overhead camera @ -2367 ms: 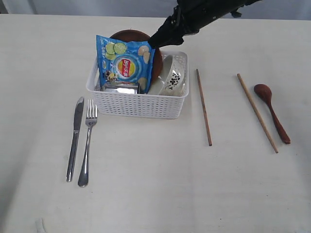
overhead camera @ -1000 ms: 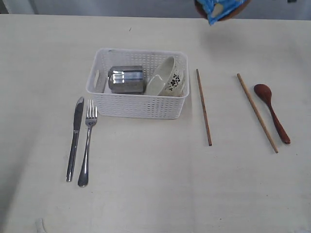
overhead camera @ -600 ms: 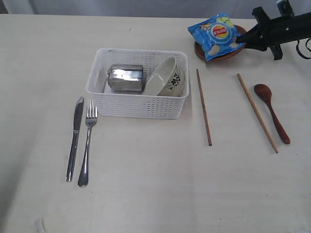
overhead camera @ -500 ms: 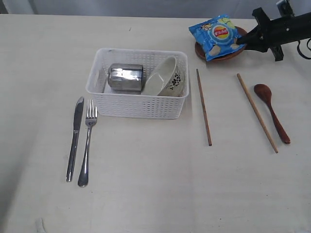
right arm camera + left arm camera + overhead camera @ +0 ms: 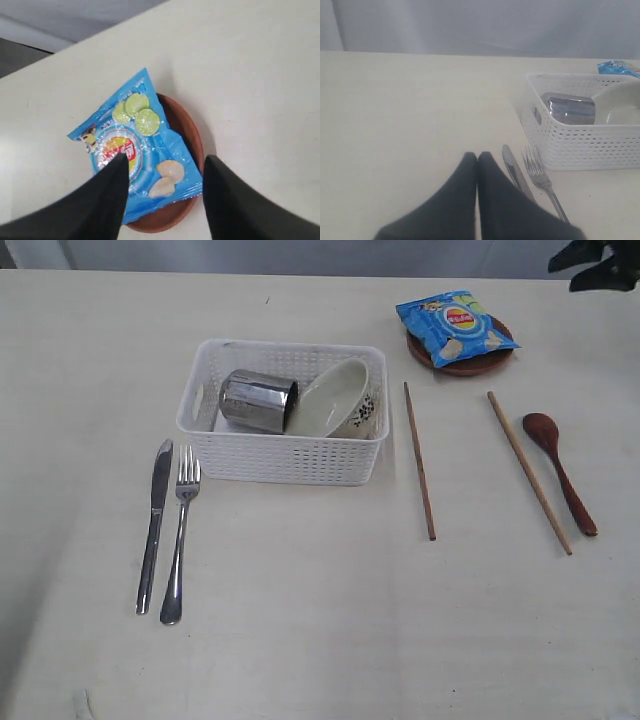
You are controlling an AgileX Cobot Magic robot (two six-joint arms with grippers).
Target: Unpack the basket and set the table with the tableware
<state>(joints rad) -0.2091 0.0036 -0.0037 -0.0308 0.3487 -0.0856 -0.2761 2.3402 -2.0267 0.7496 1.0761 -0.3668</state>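
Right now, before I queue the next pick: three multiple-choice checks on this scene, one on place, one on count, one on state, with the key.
1. The chip bag lies: A on bare table; B on the brown plate; C beside the fork.
2. Things inside the basket: A two; B three; C none.
3. The steel cup: A stands upright; B sits upside down; C lies on its side.

Key: 1 B, the bag covers most of the plate. 2 A, only the cup and the bowl are inside. 3 C, its round wall faces up.
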